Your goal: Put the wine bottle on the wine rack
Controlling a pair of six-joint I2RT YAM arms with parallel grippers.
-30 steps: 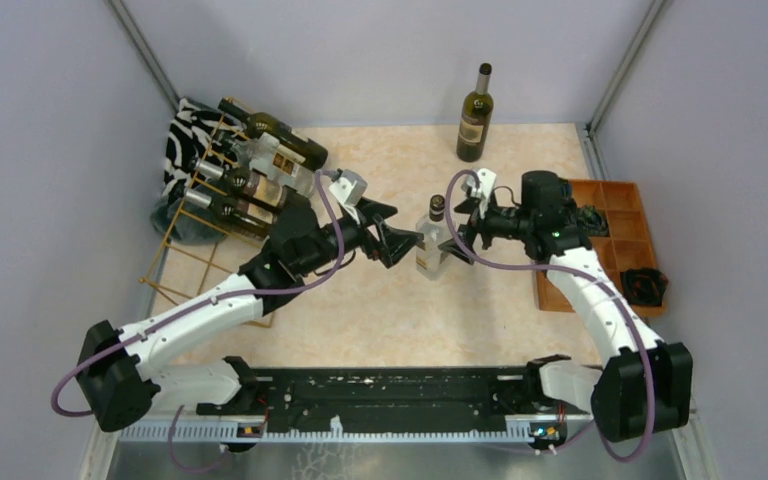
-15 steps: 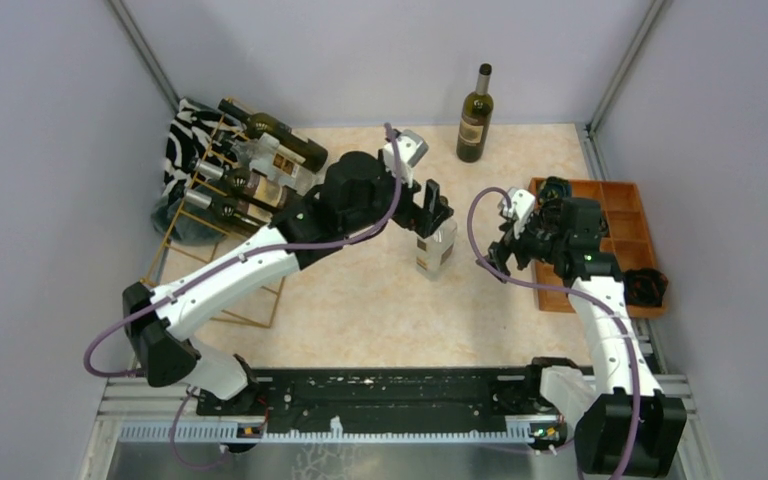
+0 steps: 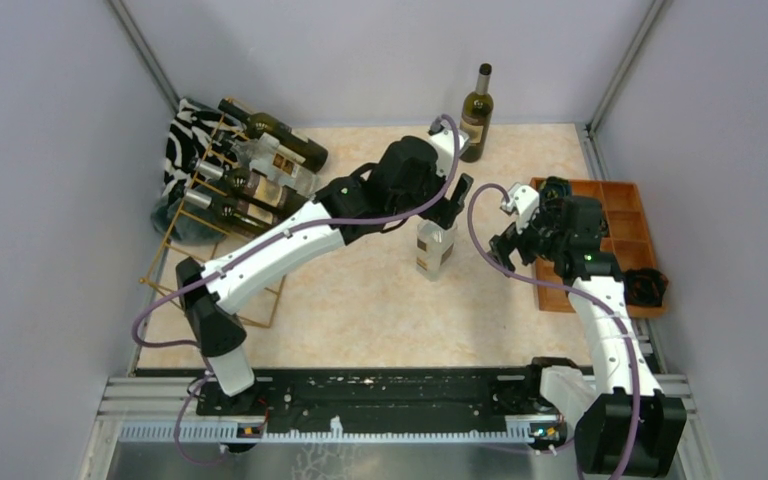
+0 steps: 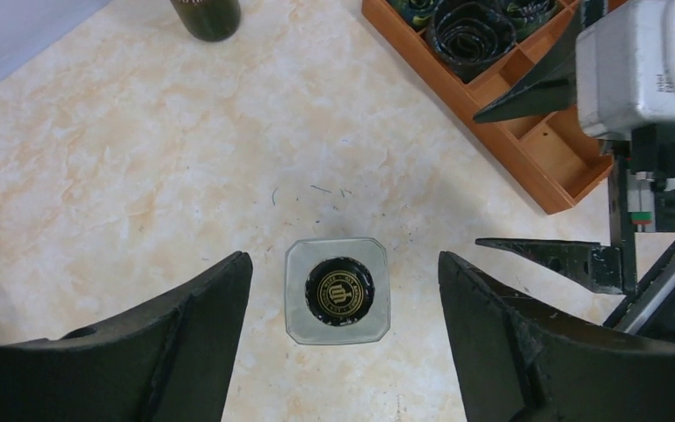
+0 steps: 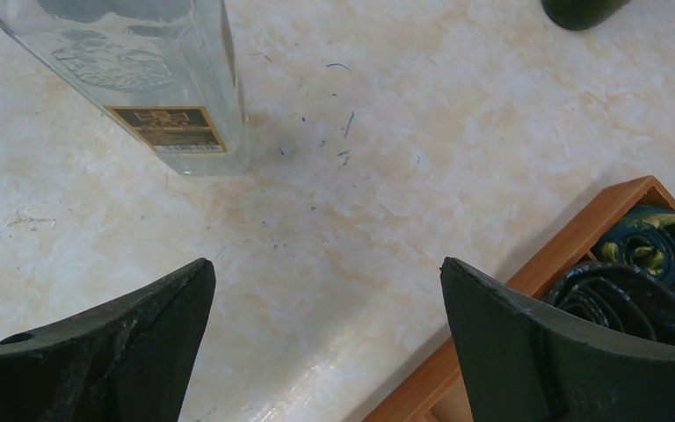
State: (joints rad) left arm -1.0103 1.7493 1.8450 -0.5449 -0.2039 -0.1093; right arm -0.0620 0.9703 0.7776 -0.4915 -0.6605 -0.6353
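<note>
counter (image 3: 380,310): wine rack (image 3: 172,262) at far left, racked bottles (image 3: 278,138) lying in it. wooden tray (image 3: 615,215) at right. left fingers (image 4: 202,325) spread wide, directly above the wine bottle (image 4: 338,293), gaps on both sides. right fingers (image 5: 123,343) spread too, empty, near the tray. wine bottle upright mid-counter, clear, square, capped, well apart from the rack.

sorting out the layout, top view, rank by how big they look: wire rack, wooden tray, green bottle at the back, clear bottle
1. wire rack
2. wooden tray, partly covered
3. green bottle
4. clear bottle, its top hidden, so the last two are less sure
</note>
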